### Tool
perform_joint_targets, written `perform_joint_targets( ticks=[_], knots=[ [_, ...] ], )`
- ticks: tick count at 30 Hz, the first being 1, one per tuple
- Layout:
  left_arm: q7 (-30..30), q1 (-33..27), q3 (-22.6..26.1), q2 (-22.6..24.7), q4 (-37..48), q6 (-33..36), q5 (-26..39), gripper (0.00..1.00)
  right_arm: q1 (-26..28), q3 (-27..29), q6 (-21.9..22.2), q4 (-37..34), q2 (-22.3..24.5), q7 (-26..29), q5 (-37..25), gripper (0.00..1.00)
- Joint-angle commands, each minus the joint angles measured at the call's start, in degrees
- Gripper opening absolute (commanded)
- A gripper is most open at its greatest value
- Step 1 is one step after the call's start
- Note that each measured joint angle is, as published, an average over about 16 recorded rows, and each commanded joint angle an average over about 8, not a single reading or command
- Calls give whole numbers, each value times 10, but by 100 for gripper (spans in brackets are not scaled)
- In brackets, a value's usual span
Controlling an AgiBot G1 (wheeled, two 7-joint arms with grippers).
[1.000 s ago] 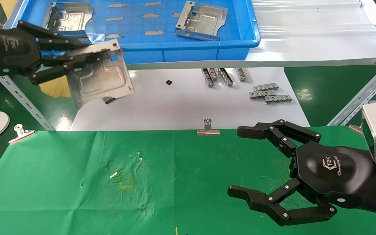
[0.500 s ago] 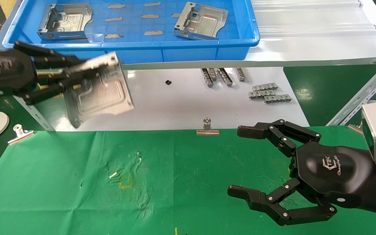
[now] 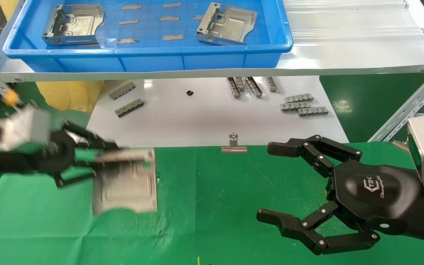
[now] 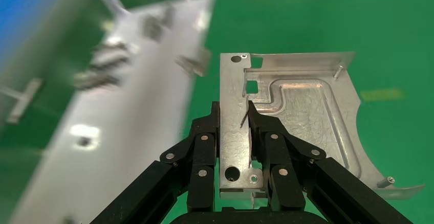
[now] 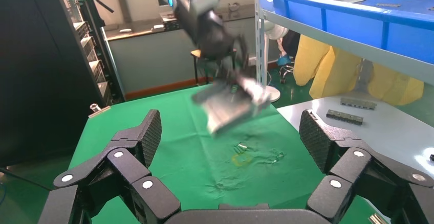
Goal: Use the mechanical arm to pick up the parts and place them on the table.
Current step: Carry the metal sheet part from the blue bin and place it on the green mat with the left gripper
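Green table (image 3: 215,221): centre of frame is bare cloth, passable. Left gripper (image 3: 87,162) clamped on a part (image 3: 125,184) blocks centre-left. Right gripper (image 3: 289,184), fingers spread, fills lower right. Binder clip (image 3: 234,144) stands on the cloth's far edge, mid-frame. Blue bin (image 3: 153,60) and shelf (image 3: 344,62) overhang the top.

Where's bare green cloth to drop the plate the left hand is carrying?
Bare green cloth lies between the held plate and the open right end effector, below the binder clip. Crowded: white sheet with grey strips. Left end effector grips the plate.
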Motion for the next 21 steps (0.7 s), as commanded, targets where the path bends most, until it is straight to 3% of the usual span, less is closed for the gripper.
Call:
perform_joint_targets(
  ticks=[1, 13, 14, 21],
  knots=[
    [17, 9, 20, 9, 2, -3, 11, 0, 0, 0, 0, 0, 0, 0, 0, 100],
    [158, 26, 54, 90, 121, -43, 61, 3, 0, 0, 0, 0, 0, 0, 0, 100],
    [165, 27, 54, 96, 131, -49, 61, 11, 0, 0, 0, 0, 0, 0, 0, 100],
    [203, 31, 50, 127, 191, -86, 59, 95, 0, 0, 0, 0, 0, 0, 0, 100]
  ],
)
